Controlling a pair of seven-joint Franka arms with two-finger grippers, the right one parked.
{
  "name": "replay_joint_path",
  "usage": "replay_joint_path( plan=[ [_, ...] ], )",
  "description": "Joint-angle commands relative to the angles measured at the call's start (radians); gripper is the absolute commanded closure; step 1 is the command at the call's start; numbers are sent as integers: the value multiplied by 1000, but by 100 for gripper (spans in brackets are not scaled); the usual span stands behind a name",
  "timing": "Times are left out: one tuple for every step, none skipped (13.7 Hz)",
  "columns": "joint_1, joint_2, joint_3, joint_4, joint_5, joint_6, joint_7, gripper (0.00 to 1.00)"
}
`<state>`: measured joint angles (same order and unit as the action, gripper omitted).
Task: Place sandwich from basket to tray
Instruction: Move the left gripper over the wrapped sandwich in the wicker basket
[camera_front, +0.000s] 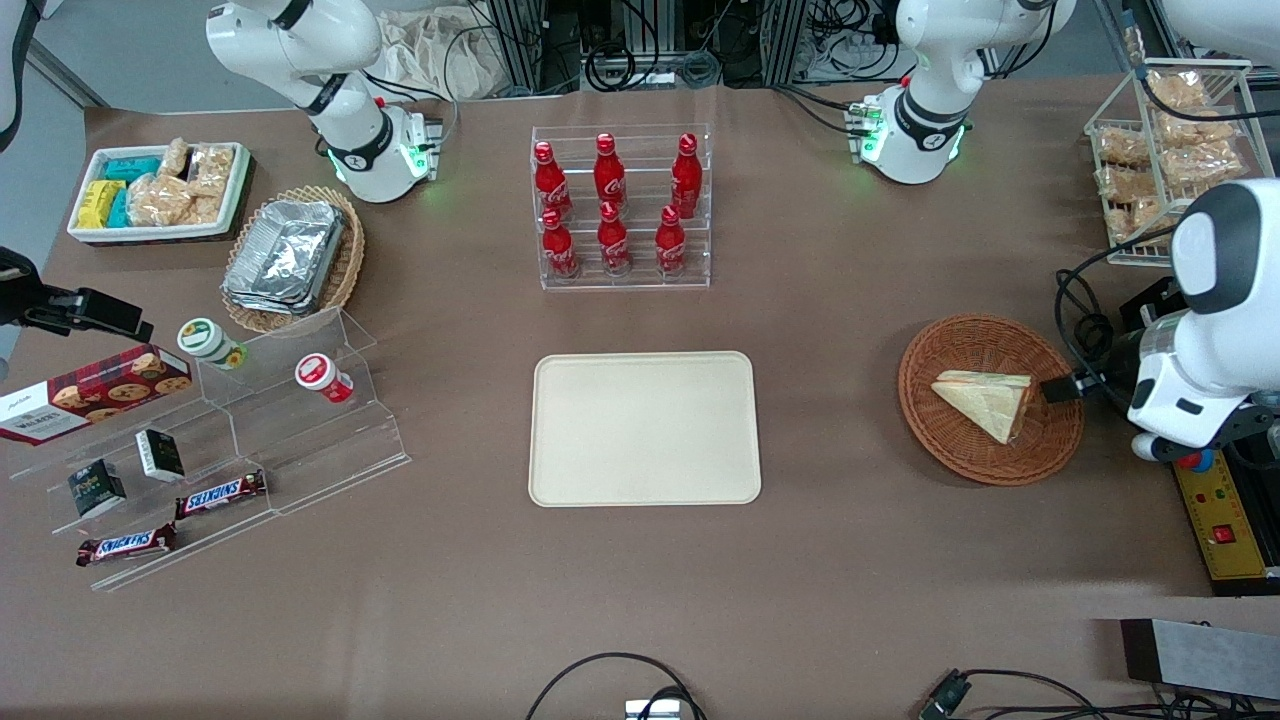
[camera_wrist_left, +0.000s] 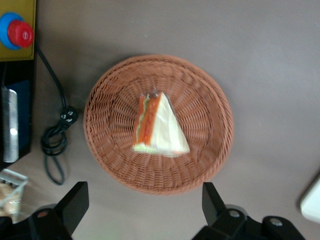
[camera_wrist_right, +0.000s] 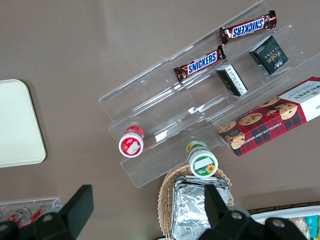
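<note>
The sandwich (camera_front: 985, 400) is a wrapped triangular wedge with orange-red and green filling. It lies flat in the round brown wicker basket (camera_front: 955, 445), toward the working arm's end of the table. The cream tray (camera_front: 645, 428) lies bare at the table's middle. My gripper (camera_front: 1062, 388) hovers over the basket's rim on the working arm's side, above and apart from the sandwich. In the left wrist view the gripper (camera_wrist_left: 144, 202) is open wide and holds nothing. Its fingers (camera_wrist_left: 75, 200) stand off the basket (camera_wrist_left: 200, 95) rim, with the sandwich (camera_wrist_left: 161, 127) lying in the basket's middle.
A yellow control box with a red button (camera_front: 1225, 520) and a black cable (camera_wrist_left: 55, 140) lie beside the basket. A wire rack of snack bags (camera_front: 1165, 150) stands farther from the camera. A clear rack of cola bottles (camera_front: 622, 205) stands farther than the tray.
</note>
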<state>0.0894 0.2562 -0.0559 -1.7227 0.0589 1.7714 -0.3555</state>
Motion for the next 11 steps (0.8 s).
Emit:
replay_joint_path(
  plan=[
    [1, -64, 30, -188, -10, 147, -101, 0],
    [1, -87, 31, -257, -10, 228, -121, 0],
    [3, -94, 39, -311, -10, 296, -158, 0],
    [1, -92, 41, -357, -10, 360, -212, 0],
    [1, -91, 42, -394, -10, 417, -270, 0],
    [1, -83, 42, -415, -10, 451, -319, 0],
    [1, -69, 42, -428, -10, 468, -338, 0],
    [3, -65, 44, -448, -10, 480, -344, 0],
    [3, -63, 47, -463, -10, 480, -346, 0],
    [6, -52, 51, -468, -10, 473, -355, 0],
    [12, -32, 51, -477, -10, 473, -376, 0]
  ],
)
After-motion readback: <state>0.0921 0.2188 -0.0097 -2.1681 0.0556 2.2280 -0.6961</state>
